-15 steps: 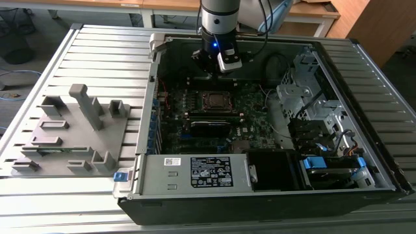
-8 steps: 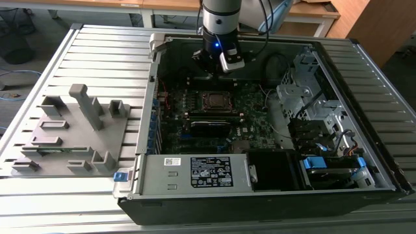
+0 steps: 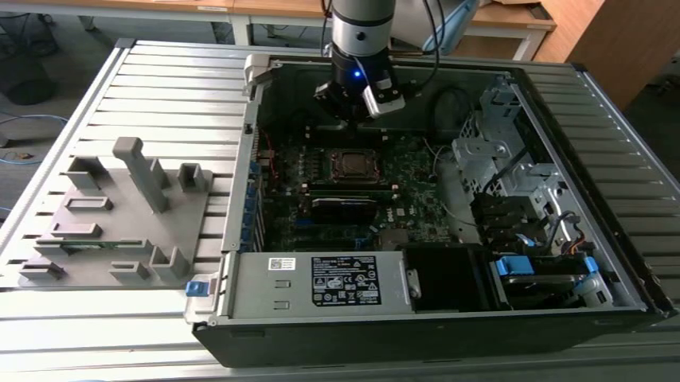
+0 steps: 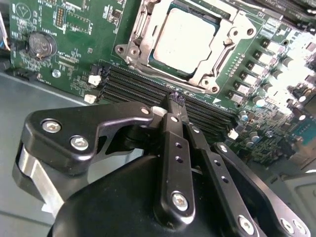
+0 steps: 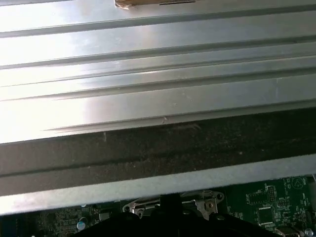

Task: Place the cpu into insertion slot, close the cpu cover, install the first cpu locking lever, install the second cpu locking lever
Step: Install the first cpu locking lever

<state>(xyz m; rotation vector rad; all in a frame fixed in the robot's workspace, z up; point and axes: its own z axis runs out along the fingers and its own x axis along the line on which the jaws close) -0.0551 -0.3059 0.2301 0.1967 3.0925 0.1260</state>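
Fingers [image 4: 174,101] pinched together, empty, hovering at twelve o'clock of the cpu [image 4: 183,40] seated under its cpu cover [image 4: 139,47].

Top edge of the cpu cover [image 4: 197,44] cut off in second wrist view

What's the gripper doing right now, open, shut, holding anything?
Gripper: shut, fingertips together with nothing between them, hanging over the motherboard beside the socket, where the cpu sits under the cpu cover.
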